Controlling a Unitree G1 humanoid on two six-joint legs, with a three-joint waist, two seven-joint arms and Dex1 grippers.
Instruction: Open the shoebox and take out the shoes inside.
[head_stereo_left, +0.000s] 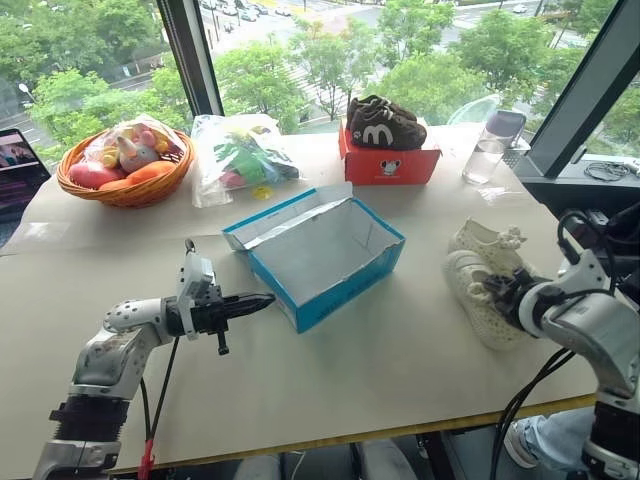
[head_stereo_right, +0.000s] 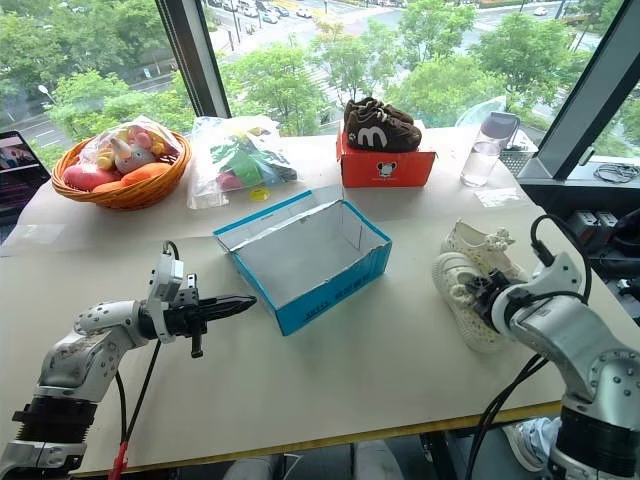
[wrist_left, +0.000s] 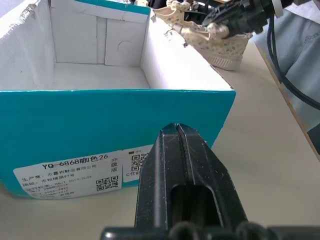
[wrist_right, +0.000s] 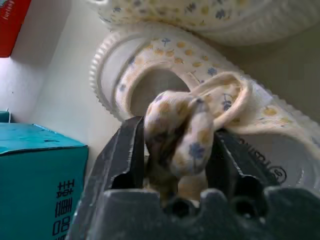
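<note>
Shoebox (head_stereo_left: 325, 262): open and empty, middle of the desk (head_stereo_left: 380, 370).
Shoes (head_stereo_left: 487, 280): 2, side by side on the desk, right of the shoebox.
Right claw (wrist_right: 175, 150): fingers around the near shoe's fabric bow.
Left claw (head_stereo_left: 262, 299): pressed together, level, tip just left of the shoebox, holding nothing.

Fruit basket (head_stereo_left: 125, 165), toy bag (head_stereo_left: 238, 155) — brown shoes (head_stereo_left: 385, 123) atop red box (head_stereo_left: 390, 164).
</note>
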